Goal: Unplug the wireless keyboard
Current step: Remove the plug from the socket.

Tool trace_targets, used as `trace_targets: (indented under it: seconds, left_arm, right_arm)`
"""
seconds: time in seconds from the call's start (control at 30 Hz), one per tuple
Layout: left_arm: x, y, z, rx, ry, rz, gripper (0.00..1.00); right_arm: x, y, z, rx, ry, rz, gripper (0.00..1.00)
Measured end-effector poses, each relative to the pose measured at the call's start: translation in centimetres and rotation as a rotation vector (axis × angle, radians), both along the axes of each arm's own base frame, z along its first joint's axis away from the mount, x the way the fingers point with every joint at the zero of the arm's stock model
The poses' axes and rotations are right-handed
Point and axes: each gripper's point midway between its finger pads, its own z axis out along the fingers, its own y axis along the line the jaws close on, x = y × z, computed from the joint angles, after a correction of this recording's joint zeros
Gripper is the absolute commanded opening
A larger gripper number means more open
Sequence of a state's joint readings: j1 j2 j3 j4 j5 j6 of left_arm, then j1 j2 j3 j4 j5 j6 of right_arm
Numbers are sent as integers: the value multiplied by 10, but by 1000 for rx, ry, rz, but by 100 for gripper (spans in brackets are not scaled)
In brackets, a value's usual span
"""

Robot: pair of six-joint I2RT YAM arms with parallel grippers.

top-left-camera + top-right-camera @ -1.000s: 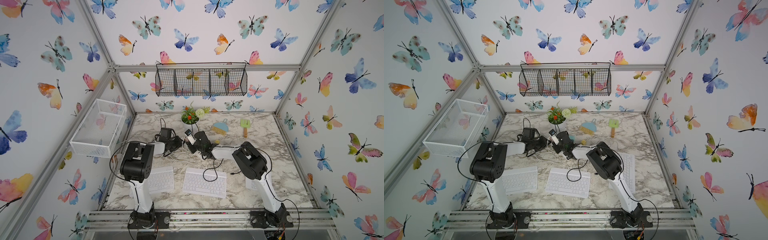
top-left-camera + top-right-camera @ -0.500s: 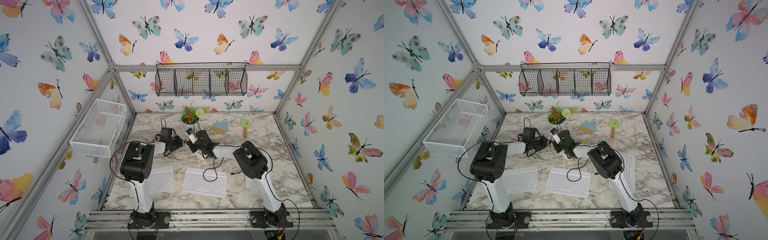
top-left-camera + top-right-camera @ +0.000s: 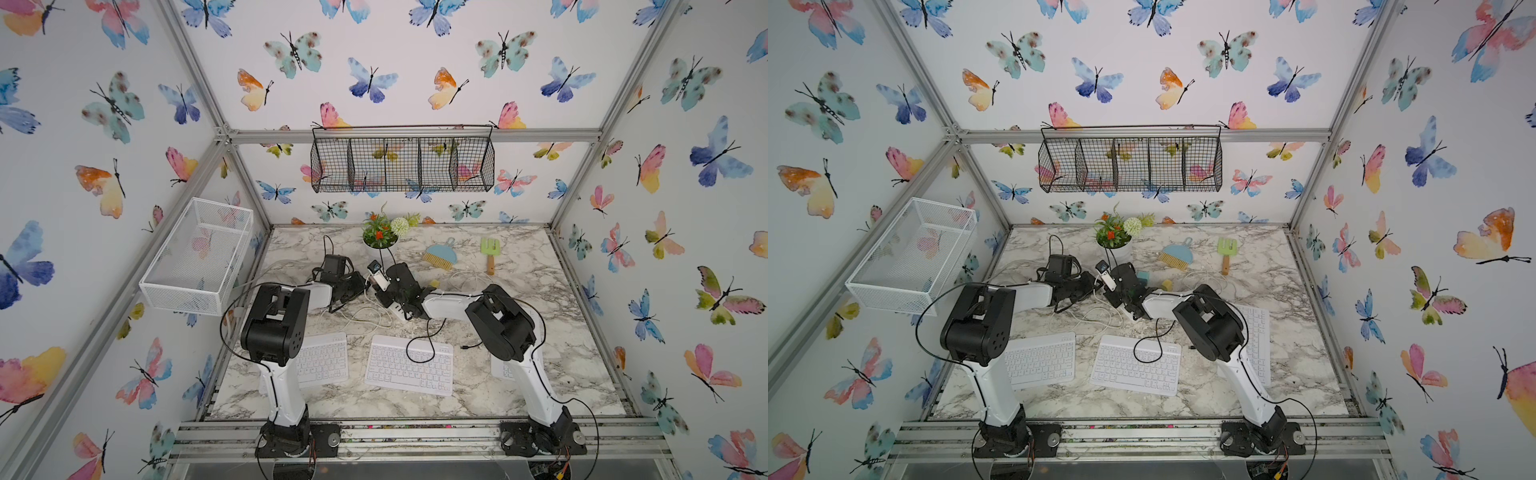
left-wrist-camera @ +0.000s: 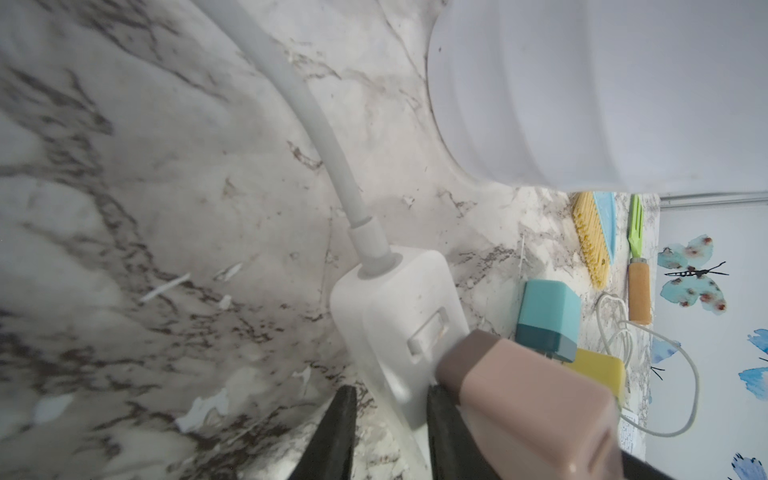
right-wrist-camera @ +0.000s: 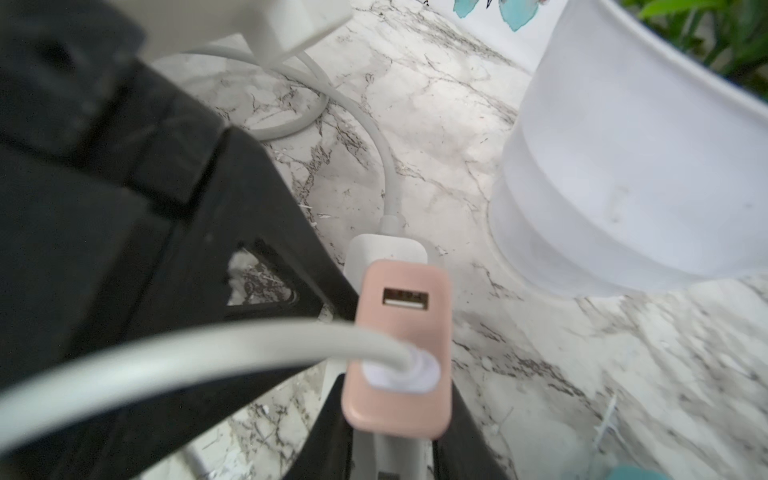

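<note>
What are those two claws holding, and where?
The left gripper clamps the white power strip across its sides; the right gripper apparently pinches the pink charger by its sides.

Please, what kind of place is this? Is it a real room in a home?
Probably not. It looks like a staged robot test cell: an aluminium frame carries butterfly-papered walls around a marble-look tabletop, and two robot arms are mounted at its front edge.

Nothing legible from where I stand; the key legends on the white keyboard (image 3: 409,365) are too small to read.
</note>
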State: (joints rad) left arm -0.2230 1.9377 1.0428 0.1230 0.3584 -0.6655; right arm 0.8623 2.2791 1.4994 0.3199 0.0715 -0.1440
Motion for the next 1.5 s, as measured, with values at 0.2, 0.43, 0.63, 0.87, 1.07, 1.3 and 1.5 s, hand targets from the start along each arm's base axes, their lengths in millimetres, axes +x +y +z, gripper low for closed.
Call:
trace_targets:
  seconds: [0.2,0.43,0.63,0.87,1.07,1.3,1.5]
  left_arm:
    - [0,0,1,3,-1,0,31]
    - [2,-3,1,20,-18,-7,31]
    - [1,-6,1,34,-25,-14,30]
    - [2,-7,2,57,-31,-18,30]
    - [2,-7,2,67,-29,-15,30]
    - [4,-8,2,71,-33,-16,30]
    - [4,-8,2,67,-40,-15,31]
  right_arm:
    - [-1,0,1,-35,-36,-1,19]
    - [1,-4,0,86,95,12,19]
    - [2,-8,1,212,211,13,19]
    - [2,-9,1,232,232,11,19]
    - [-1,-6,9,135,104,12,18]
    - [-13,13,84,158,-109,70,18]
    - [-22,23,97,184,-138,111,18]
